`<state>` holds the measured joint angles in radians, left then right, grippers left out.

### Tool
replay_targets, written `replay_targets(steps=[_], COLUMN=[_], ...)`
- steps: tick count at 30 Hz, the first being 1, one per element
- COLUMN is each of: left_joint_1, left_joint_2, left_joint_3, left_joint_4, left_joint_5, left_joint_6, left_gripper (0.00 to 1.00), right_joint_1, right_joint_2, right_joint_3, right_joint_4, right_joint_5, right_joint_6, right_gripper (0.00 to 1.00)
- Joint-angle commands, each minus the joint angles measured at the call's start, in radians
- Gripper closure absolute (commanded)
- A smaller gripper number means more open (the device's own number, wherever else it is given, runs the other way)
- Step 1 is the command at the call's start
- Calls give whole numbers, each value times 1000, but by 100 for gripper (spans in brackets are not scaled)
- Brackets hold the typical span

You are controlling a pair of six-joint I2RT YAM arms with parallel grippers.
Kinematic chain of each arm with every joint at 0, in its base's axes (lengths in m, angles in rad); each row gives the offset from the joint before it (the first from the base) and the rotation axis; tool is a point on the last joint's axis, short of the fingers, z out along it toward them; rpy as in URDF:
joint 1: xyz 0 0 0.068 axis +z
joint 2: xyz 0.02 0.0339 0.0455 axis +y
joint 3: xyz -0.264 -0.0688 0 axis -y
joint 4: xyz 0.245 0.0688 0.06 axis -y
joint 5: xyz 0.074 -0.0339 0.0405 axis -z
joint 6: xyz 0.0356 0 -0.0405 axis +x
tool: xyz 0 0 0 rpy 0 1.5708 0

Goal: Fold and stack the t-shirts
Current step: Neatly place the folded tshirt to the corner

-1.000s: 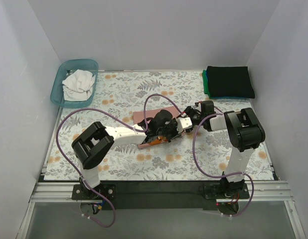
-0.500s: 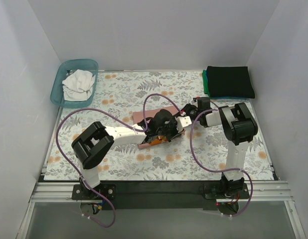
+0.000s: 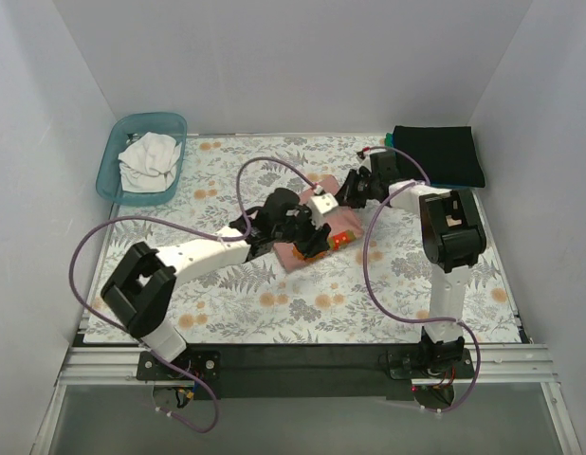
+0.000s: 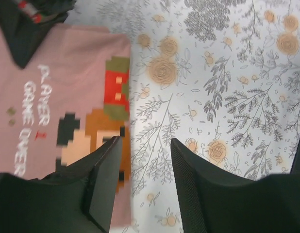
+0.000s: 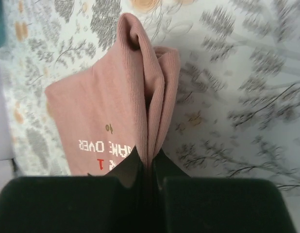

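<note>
Basket [image 3: 116,159], far left of my left gripper [image 4: 144,145]: white tee [image 3: 148,159]. Right gripper [image 5: 149,165] pinches the pink tee [image 5: 116,107] at its fold; left gripper spread, bare table [image 4: 237,73] to its right.

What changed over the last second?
The pink t-shirt slid from the middle toward the back right, pulled by the right pincer, shut on its folded edge. The left pincer opened and rose over the shirt's printed edge. Folded black t-shirt, white t-shirt and basket stayed put.
</note>
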<state>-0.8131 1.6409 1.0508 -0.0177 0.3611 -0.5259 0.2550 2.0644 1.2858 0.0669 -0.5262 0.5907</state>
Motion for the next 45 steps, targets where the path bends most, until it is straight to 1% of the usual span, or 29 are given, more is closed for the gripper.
replay_targets(steps=[1,4,5,7,9,10,11,12,13,15,16,17,19,24,38,45], left_joint_1=[54,101,129,147,163,164,164,166,164,169,172,173,173,175,176,175], left_joint_2=[-157,-220,-236,-277,-311,-320,-326,-331,-332,-334,-332,-331,-328,-340,-394,-415], left_joint_3=[-47,-110,-124,-167,-195,-213,-221,-224,-229,-232,-232,-233,-233,-258,-301,-321], left_joint_4=[-91,-136,-139,-148,-146,-148,-146,-146,-148,-148,-146,-148,-146,-128,-122,-119], left_joint_5=[15,-25,-30,-39,-39,-39,-42,-47,-51,-57,-56,-56,-59,-62,-54,-51], left_joint_6=[-51,-57,-63,-72,-82,-82,-82,-85,-83,-82,-82,-80,-82,-92,-85,-83], left_gripper=[55,46,45,42,42,42,42,41,40,33,27,18,14,11,11,10], right_joint_1=[-20,-39,-45,-66,-83,-89,-94,-94,-99,-103,-105,-103,-109,-131,-140,-140], right_joint_2=[25,54,75,91,126,138,148,146,145,134,132,129,128,117,-13,-41], right_joint_3=[157,283,321,417,486,566,595,622,657,696,731,748,785,899,923,935], right_joint_4=[-255,-347,-366,-403,-436,-453,-478,-486,-492,-500,-503,-503,-504,-533,-536,-538], right_joint_5=[118,199,224,274,299,320,325,334,350,365,386,399,435,448,476,486], right_joint_6=[-292,-386,-447,-498,-566,-584,-588,-650,-669,-727,-750,-770,-830,-878,-881,-901], right_gripper=[99,99,99,99,99,99,99,99,99,99,99,99,99,99,99,99])
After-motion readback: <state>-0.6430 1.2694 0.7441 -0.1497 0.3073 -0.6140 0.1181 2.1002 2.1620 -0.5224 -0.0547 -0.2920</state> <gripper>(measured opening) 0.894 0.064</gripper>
